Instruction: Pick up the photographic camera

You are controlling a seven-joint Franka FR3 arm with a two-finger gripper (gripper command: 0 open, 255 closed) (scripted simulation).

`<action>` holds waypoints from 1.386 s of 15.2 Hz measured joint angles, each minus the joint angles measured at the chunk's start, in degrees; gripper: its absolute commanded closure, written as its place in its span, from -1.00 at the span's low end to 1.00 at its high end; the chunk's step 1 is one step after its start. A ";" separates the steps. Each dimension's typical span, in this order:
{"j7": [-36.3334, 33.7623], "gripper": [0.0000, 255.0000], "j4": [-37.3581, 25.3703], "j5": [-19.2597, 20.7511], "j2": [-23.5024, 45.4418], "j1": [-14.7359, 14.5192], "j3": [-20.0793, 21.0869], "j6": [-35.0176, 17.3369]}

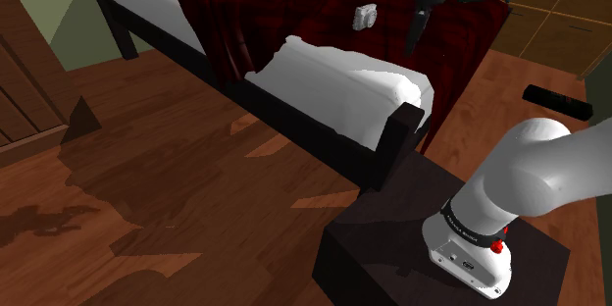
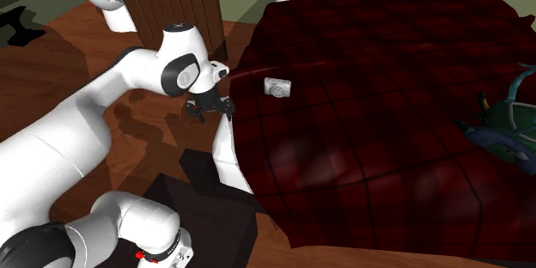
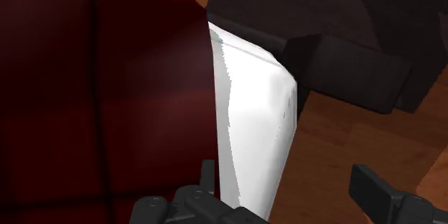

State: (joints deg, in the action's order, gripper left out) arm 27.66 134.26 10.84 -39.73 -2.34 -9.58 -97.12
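While our all-black two-finger gripper [image 2: 209, 106] hangs with fingers [image 3: 370, 185] apart over the white mattress edge [image 3: 251, 115], we hold nothing. In the second exterior view the small pale boxy camera [image 2: 277, 87] lies at its two o'clock on the dark red checked blanket [image 2: 361, 137]. Closing here, we risk pinching bedding.

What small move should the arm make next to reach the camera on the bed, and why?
Probably shift the open jaws toward the camera, leftward in the shoulder view: they hang above the white bedding and the edge of the dark red blanket, apart from the camera.
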 measured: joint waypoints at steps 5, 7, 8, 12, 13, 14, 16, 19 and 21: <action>17.15 -1.00 -7.06 0.53 7.66 -3.24 -8.36 -3.08; 24.52 -1.00 -10.91 -0.20 11.51 -4.75 -11.90 -3.84; 28.05 -1.00 -12.91 -0.85 13.42 -5.59 -13.45 -4.02; 43.28 -1.00 -22.56 -5.34 22.96 -8.79 -20.12 -4.18; 47.05 -1.00 -25.33 -7.08 25.86 -9.59 -21.54 -4.05; 50.71 -1.00 -28.30 -8.92 28.58 -10.20 -22.77 -3.37; 58.55 -1.00 -34.48 -13.10 34.39 -10.67 -25.26 -1.74; 70.09 -1.00 -45.25 -20.54 44.22 -9.32 -27.68 2.18; 76.96 -1.00 -52.82 -25.38 50.57 -7.08 -27.89 5.54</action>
State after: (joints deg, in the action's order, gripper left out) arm 104.61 81.44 -14.54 10.85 -9.42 -37.47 -91.58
